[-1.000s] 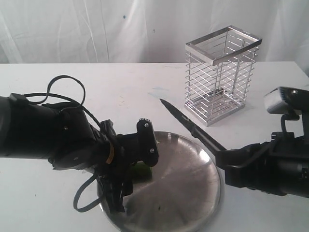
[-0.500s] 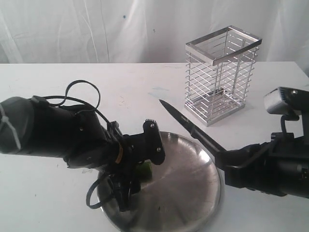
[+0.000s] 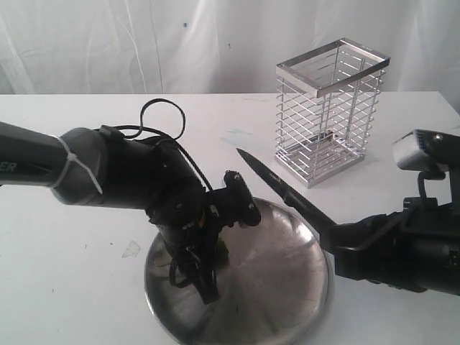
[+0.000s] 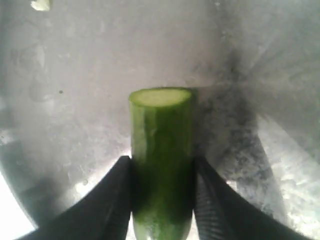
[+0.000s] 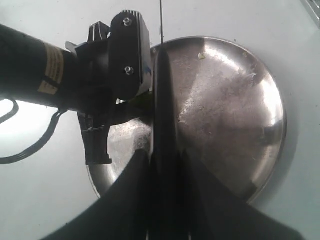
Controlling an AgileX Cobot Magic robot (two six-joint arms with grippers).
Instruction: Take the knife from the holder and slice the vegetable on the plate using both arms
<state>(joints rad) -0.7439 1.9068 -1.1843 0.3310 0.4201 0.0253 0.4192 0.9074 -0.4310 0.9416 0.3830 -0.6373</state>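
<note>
**Vegetable pinned on the plate, knife held beside it**

Vegetable (image 4: 161,160) sits on the plate (image 3: 287,287), a glossy green piece with a flat, pale cut end facing toward my left wrist camera. My left gripper (image 4: 161,200) has its jaws pinching it from both sides, the black fingers (image 4: 112,200) pressed against its skin. From the exterior camera I can barely make out the green, as the left arm (image 3: 122,176) bends down over the near-left part of the plate and covers it.

My right gripper (image 5: 164,180) has its jaws clamped on the knife (image 3: 277,183) at the handle. The dark blade slants up and away over the plate's far rim, with its tip above the white counter (image 3: 86,287). In the right wrist camera the blade runs just beside the left gripper's housing.

Beyond the plate, on the counter and well apart from both arms, stands the wire holder (image 3: 327,111), upright. A small pale scrap (image 4: 41,4) lies on the plate past the vegetable.
</note>
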